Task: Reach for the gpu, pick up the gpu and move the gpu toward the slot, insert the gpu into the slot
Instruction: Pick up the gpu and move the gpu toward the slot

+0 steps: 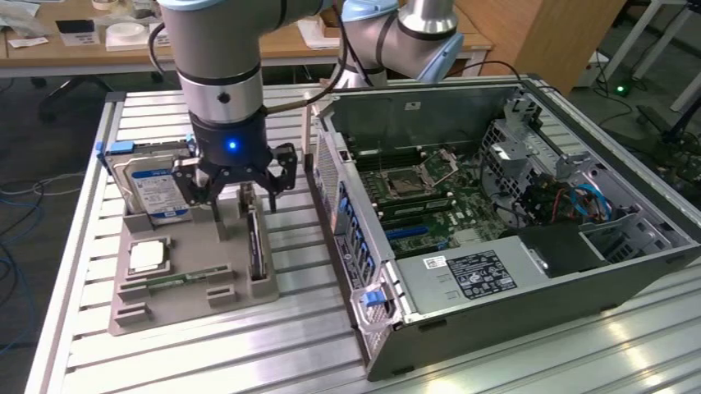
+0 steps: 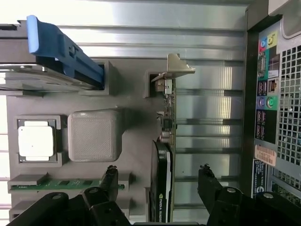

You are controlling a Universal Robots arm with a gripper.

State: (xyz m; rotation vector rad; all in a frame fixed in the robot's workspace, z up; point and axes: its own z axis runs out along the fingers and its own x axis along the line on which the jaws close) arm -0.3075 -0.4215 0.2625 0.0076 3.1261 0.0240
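The gpu (image 1: 255,245) stands on edge in the grey holder (image 1: 186,305), a thin dark card with a pale metal bracket (image 2: 177,66) at its far end. My gripper (image 1: 239,190) hangs open just above it. In the wrist view the gpu (image 2: 164,162) runs between my two black fingers (image 2: 111,181), and the gripper (image 2: 158,181) touches nothing. The slot (image 1: 414,234) is a narrow strip on the green motherboard inside the open computer case (image 1: 613,263), at the exterior view's right.
The holder also carries a silver hard drive (image 1: 153,187) in a blue carrier (image 2: 61,47), a square processor (image 2: 35,141) and a narrow green memory stick (image 2: 66,185). The case's back panel (image 2: 275,94) rises close beside the holder. All of it rests on a ribbed metal table (image 1: 295,345).
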